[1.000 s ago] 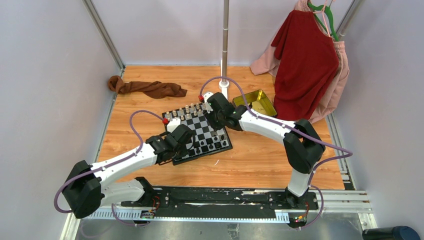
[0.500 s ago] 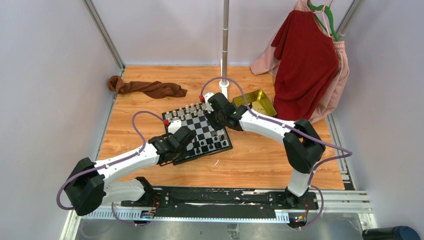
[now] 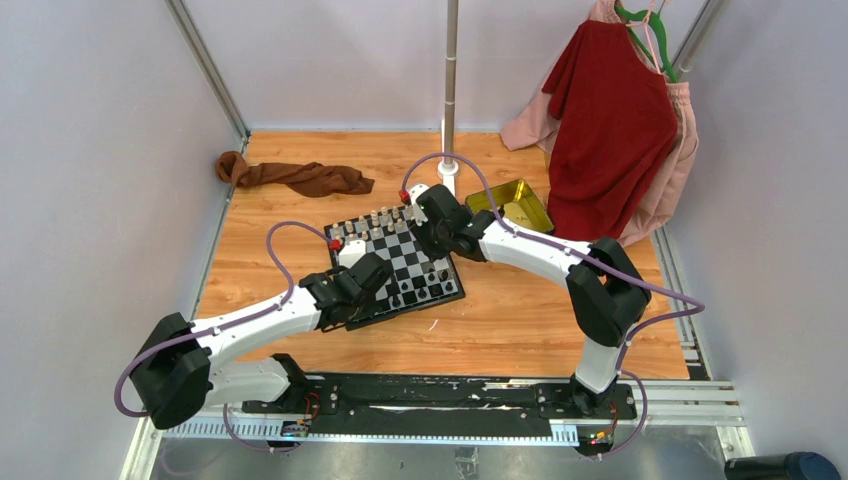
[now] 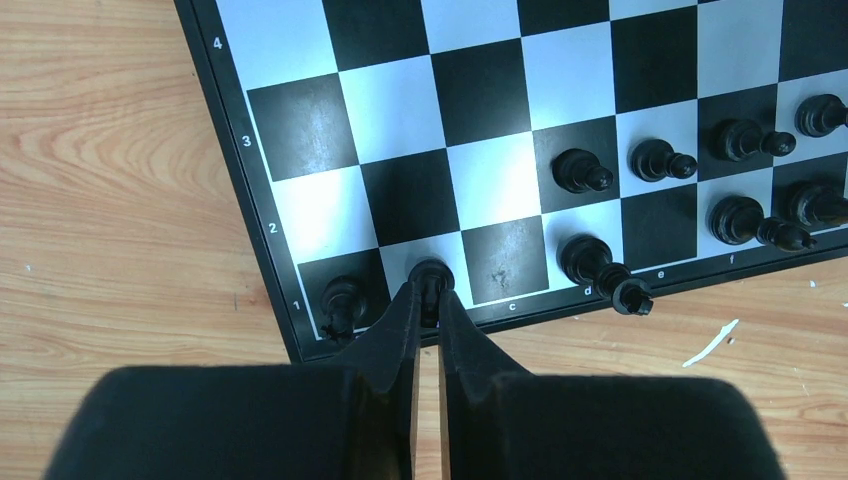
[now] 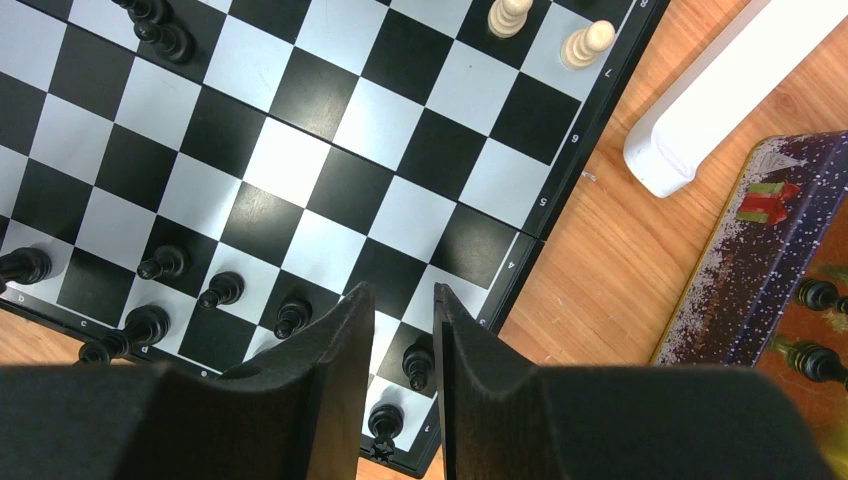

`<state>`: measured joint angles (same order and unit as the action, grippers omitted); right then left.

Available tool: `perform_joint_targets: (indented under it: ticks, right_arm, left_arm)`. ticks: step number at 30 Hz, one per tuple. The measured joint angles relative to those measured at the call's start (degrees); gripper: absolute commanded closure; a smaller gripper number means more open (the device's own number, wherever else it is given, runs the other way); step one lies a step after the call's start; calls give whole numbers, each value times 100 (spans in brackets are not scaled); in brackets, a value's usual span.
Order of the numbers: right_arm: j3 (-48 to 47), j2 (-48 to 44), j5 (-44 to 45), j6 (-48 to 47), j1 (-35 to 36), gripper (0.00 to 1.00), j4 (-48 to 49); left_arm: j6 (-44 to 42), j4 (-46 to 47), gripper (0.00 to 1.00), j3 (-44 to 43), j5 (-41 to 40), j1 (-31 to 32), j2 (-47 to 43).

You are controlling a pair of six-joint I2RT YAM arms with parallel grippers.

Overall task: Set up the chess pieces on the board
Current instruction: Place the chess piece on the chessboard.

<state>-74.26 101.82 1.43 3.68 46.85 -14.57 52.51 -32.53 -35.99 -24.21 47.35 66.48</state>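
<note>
Since a second ago the left arm has swung slightly right, while the right arm has stayed put. The left gripper (image 4: 428, 300) is clamped, it seems, on a black piece (image 4: 431, 274) standing in the board (image 4: 390, 100) edge row, beside the corner piece (image 4: 343, 300). The right gripper (image 5: 400, 292) hangs parted above the board's right side, holding nothing.

The left hand (image 4: 428, 298) reaches forward and points down, its 2 fingers (image 4: 392, 335) pinched almost together. The right hand (image 5: 400, 300) points down, its 2 fingers (image 5: 335, 350) held apart.
</note>
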Motion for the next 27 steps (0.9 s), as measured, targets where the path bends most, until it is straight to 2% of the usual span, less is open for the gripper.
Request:
perform_joint_targets:
  ticks: [5,17,20,24,27]
  right_arm:
    - [0,0,0,0,0,67,0]
    - [0,0,0,0,0,67,0]
    - [0,0,0,0,0,67,0]
    - [0,0,0,0,0,67,0]
    - [0,0,0,0,0,67,0]
  left_arm:
    - [7,-11,79,0,9,24,0]
    - [28,-186,67,2,37,129,-24]
    - [24,-247,67,-7,-2,144,-63]
    - [-46,-448,65,-243,-101,155,-66]
    - [-177,-546,59,-608,-254,155,-63]
